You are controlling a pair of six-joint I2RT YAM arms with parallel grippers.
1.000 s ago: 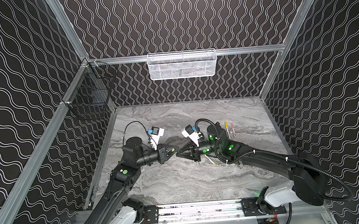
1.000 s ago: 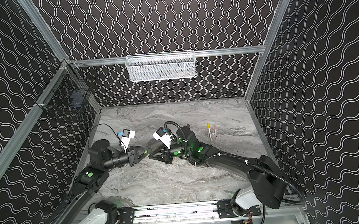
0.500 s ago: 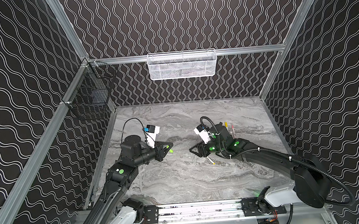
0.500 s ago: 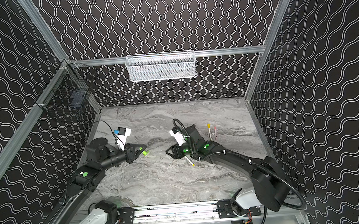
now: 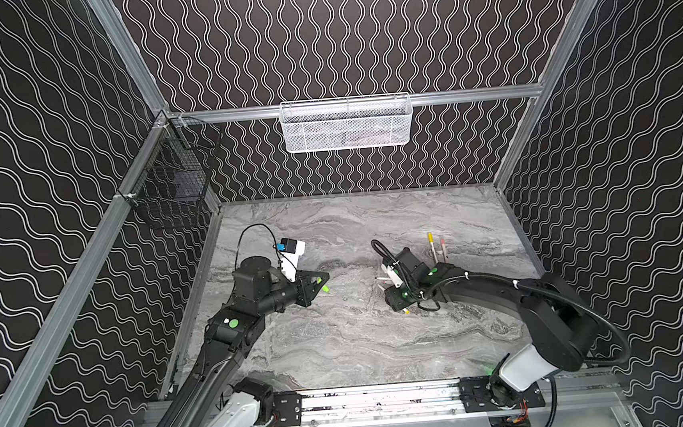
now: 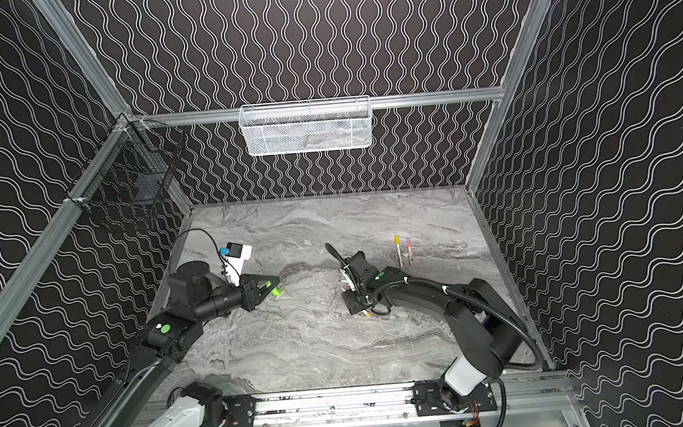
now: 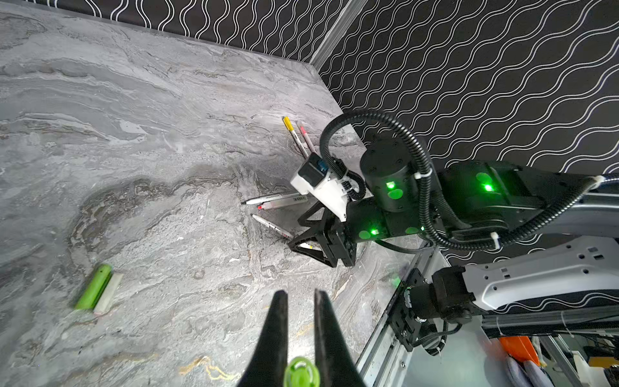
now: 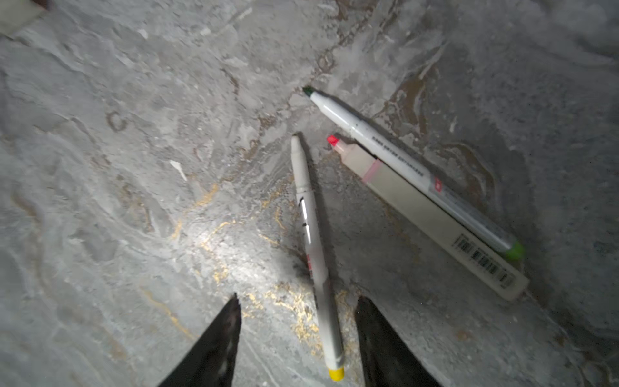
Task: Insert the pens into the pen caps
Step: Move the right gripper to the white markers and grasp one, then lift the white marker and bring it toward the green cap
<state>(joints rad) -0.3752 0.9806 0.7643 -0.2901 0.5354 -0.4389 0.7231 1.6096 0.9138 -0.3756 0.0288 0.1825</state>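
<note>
My left gripper (image 7: 300, 296) (image 5: 324, 275) is shut on a lime green pen cap (image 7: 300, 373), held well back between its fingers, open end toward the wrist camera. Another lime green cap (image 7: 93, 291) and a pale cap (image 7: 109, 297) lie together on the marble table. My right gripper (image 8: 298, 300) (image 5: 392, 298) hangs open, low over the table. It straddles a white pen with a yellow end (image 8: 310, 234) without touching it. Beside this pen lie a green-tipped pen (image 8: 402, 160) and a thicker pink-tipped pen (image 8: 428, 214).
Two capped pens, one yellow (image 5: 430, 243) and one pink (image 5: 443, 247), lie behind the right arm. A white mesh basket (image 5: 347, 124) hangs on the back wall. A black wire basket (image 5: 175, 181) hangs on the left wall. The arms' rail (image 5: 379, 399) runs along the front.
The grippers met tip to tip at the middle a second ago and have parted. The right one opened, swung right and came down over the pens. The left one drew back left with the cap.
</note>
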